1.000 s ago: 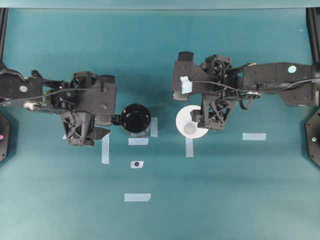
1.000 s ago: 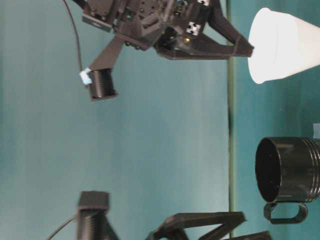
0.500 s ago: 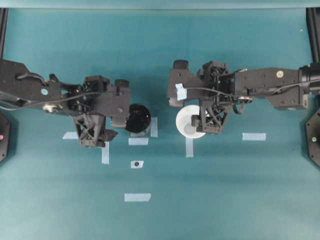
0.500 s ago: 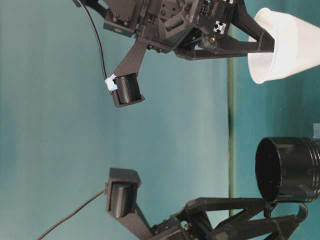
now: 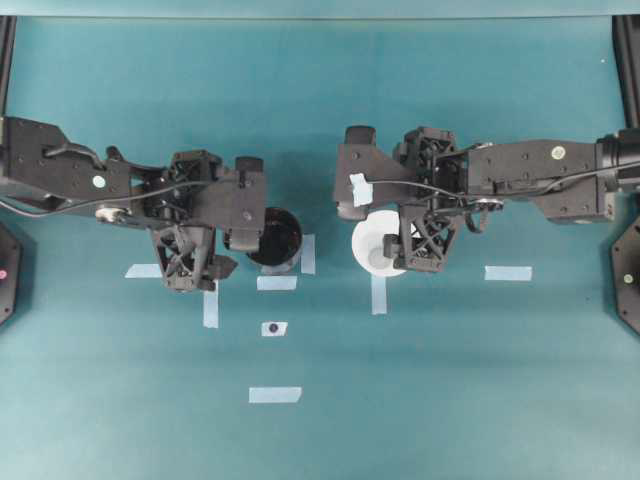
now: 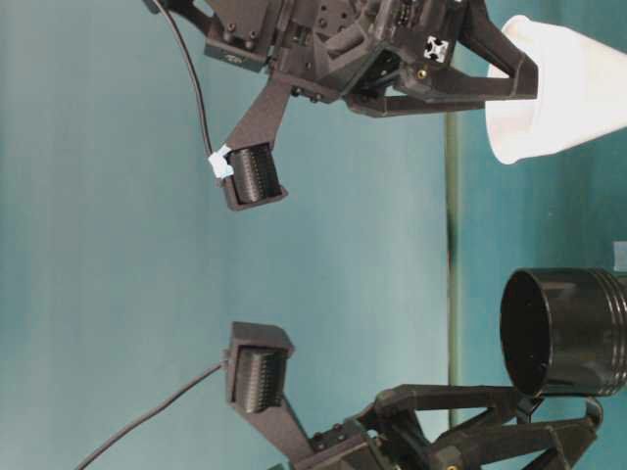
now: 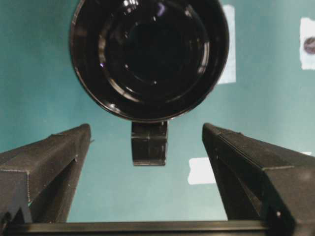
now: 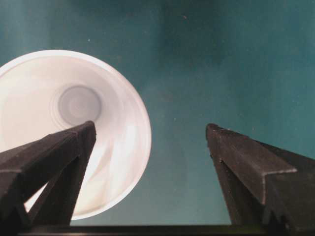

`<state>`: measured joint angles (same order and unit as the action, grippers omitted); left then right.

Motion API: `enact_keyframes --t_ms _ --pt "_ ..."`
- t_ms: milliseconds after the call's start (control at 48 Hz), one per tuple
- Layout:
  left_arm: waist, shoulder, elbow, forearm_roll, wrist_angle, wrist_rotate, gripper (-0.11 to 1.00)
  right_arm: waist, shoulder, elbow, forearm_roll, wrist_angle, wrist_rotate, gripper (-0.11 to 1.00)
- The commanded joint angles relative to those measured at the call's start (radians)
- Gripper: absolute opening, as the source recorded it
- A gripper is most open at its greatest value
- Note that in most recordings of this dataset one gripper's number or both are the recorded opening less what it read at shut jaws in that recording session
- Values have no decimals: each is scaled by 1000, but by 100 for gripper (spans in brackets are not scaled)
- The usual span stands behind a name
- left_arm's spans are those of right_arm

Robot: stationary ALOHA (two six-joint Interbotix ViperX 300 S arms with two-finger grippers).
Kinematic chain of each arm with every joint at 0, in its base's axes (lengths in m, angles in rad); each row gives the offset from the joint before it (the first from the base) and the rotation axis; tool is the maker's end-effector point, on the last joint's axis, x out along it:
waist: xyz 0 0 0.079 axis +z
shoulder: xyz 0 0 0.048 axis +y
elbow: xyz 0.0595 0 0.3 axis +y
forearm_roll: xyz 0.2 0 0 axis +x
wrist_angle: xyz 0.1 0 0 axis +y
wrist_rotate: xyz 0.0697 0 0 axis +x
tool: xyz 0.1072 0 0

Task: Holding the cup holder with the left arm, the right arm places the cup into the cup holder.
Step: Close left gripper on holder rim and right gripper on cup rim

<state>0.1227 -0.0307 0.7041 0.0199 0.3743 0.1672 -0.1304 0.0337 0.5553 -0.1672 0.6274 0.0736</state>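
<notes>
Both arms are at the approach step, neither gripping anything. Largest, the left arm [image 5: 110, 190] has its gripper [image 7: 147, 147] spread wide around the cup holder's [image 5: 276, 238] side tab; closing there comes next. On the right, the right arm's gripper [image 8: 147, 147] gapes, one finger [image 8: 54, 157] over the cup [image 5: 378, 245], standing just right of the holder and ready to close on the cup's wall.
</notes>
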Motion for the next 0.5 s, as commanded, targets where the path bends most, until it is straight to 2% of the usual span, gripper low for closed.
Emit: enact_keyframes --t_ms 0,479 --pt "2 -3 -18 3 -6 -2 97 5 -20 -25 3 -3 0 96" --pt "2 0 -20 2 -6 -18 96 3 -9 -25 3 6 5 96"
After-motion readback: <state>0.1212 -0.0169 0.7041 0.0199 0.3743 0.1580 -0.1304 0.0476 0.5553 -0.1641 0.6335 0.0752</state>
